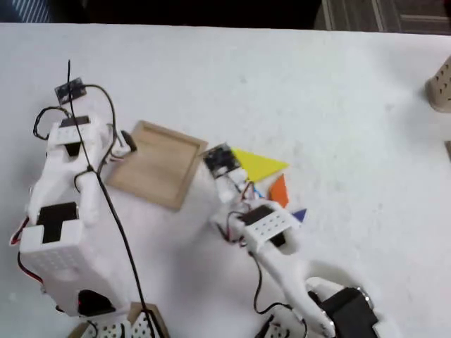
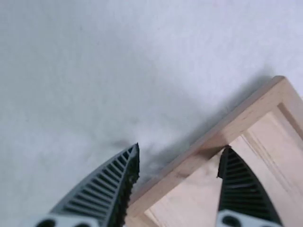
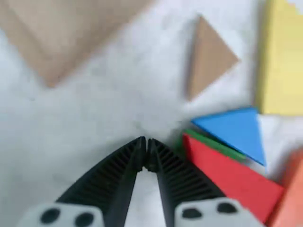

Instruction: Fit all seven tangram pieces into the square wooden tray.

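Observation:
The square wooden tray lies empty left of centre. My left gripper is open astride the tray's rim, one finger on the table outside and the other over the tray's floor. My right gripper is shut on nothing, low over bare table beside the pieces. Close to it lie a red piece on a green one, a blue triangle, a tan triangle, a yellow triangle and an orange piece. The yellow triangle sits right of the tray.
The right arm covers part of the pile; an orange piece and a blue tip show beside it. A pegged wooden object stands at the far right edge. Cables run over the left arm.

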You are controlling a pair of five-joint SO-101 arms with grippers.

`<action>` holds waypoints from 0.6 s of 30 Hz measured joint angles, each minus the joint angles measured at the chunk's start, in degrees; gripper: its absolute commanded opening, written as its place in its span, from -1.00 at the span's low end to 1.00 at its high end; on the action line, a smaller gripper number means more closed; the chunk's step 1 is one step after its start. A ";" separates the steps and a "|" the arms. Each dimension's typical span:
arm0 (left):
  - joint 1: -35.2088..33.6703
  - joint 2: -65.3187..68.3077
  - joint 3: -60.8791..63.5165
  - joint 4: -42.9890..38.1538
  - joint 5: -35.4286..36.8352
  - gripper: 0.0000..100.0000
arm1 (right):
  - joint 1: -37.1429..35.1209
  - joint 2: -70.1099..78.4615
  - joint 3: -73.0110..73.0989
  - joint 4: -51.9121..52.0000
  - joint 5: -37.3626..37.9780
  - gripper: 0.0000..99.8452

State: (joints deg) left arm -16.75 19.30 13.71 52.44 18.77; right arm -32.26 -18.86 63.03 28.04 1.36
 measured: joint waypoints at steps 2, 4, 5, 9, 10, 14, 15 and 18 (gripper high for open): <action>0.00 0.00 0.00 0.00 0.00 -0.47 | 2.55 -1.23 0.00 2.20 0.00 -0.96; 0.00 0.00 0.00 0.00 0.00 -0.47 | 5.36 -1.76 0.00 4.31 0.00 -0.96; 0.00 0.00 0.00 0.00 0.00 -0.47 | 6.86 -2.02 0.00 5.19 0.00 -0.96; 0.00 0.00 0.00 0.00 0.00 -0.47 | 13.27 -2.11 0.00 6.59 0.00 -0.96; 0.00 0.00 0.00 0.00 0.00 -0.47 | 14.68 -2.11 0.00 6.59 0.00 -0.96; 0.44 0.00 0.00 0.53 0.00 -0.47 | 17.41 -2.11 0.00 6.59 0.00 -0.96; 0.79 0.00 0.00 1.05 0.00 -0.47 | 17.49 -2.11 0.00 6.59 0.00 -0.96; 2.55 0.00 0.00 2.99 0.00 -0.47 | 17.58 -2.11 0.00 6.59 0.00 -0.96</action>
State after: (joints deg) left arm -14.20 19.30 13.71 55.43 18.77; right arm -14.68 -20.97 63.03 34.64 1.36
